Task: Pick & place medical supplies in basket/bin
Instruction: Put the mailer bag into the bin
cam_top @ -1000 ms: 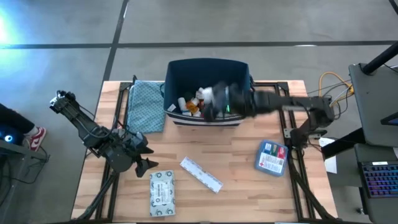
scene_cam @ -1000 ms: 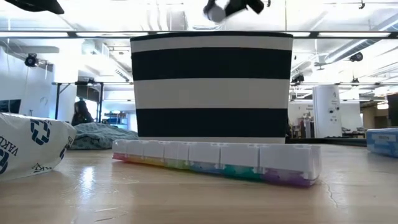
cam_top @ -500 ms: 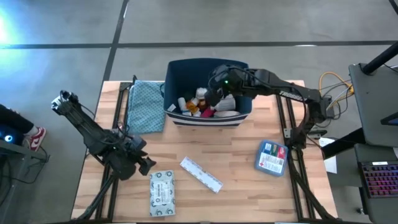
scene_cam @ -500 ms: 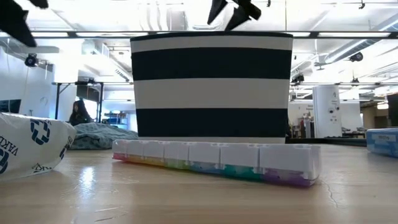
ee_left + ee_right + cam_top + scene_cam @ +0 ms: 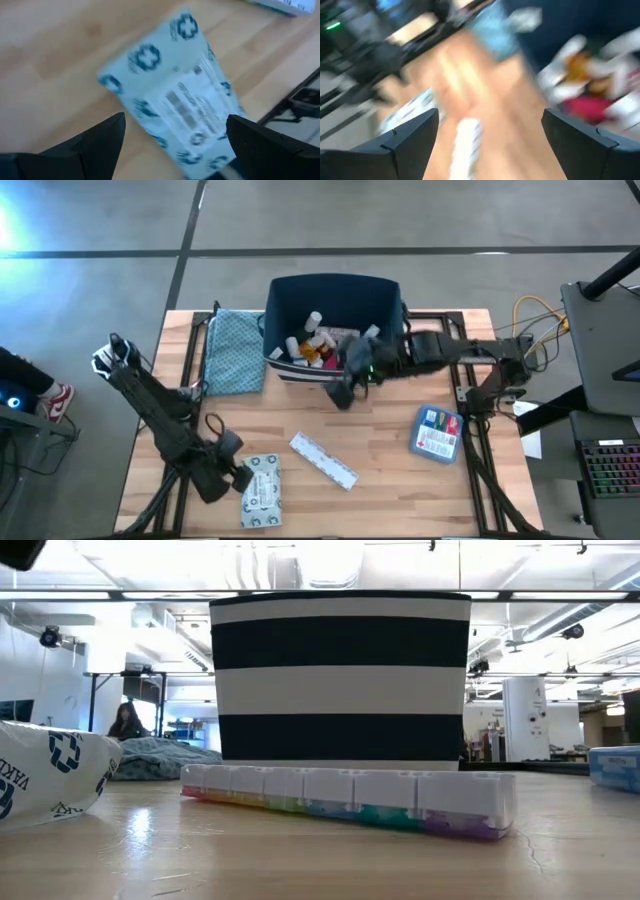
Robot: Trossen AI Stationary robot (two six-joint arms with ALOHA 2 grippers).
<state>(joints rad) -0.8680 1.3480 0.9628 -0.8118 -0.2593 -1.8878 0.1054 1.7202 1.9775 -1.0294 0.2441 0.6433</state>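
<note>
Bin: the navy bin is seen at upper centre of the high view, with bottles, an orange vial and a red item inside.
White carton: the carton lies at lower left, long axis running up-down in the frame.
Pill organiser: the organiser lies at lower centre, long axis diagonal, upper left to lower right.
Blue-and-red packet: the packet lies flat at right.
Left gripper: the left gripper is placed just beside the carton's left edge, fingers spread apart.
Right gripper: the right gripper is held over the bin's front edge, fingers apart, empty.
Cloth: the teal cloth lies left of the bin.

Fabric-looking bin, smooth wooden table
</note>
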